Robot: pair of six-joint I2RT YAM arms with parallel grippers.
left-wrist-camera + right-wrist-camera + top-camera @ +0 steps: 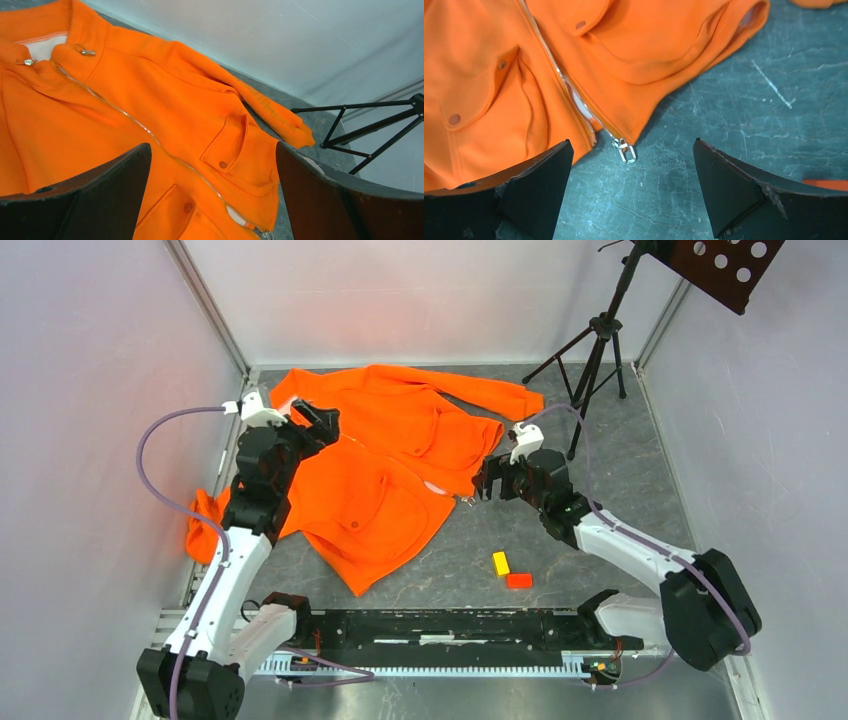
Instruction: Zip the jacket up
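The orange jacket (pixel 390 470) lies spread front-up on the dark table, collar at the far left, hem toward the right. Its pale zipper (pixel 145 129) runs from the collar with the white label (pixel 47 46) down to the hem. The metal zipper pull (pixel 626 150) sits at the hem, with a small gap of pale lining just above it. My left gripper (pixel 322 427) hovers open over the collar end (pixel 212 192), empty. My right gripper (pixel 487 480) is open and empty (pixel 631 187), just to the right of the zipper pull (pixel 465 502), not touching it.
A yellow block (pixel 500 563) and an orange-red block (pixel 519 580) lie on the table near the front right. A black tripod (pixel 597 345) stands at the back right, beyond the jacket's sleeve (pixel 490 395). White walls close in the table on three sides.
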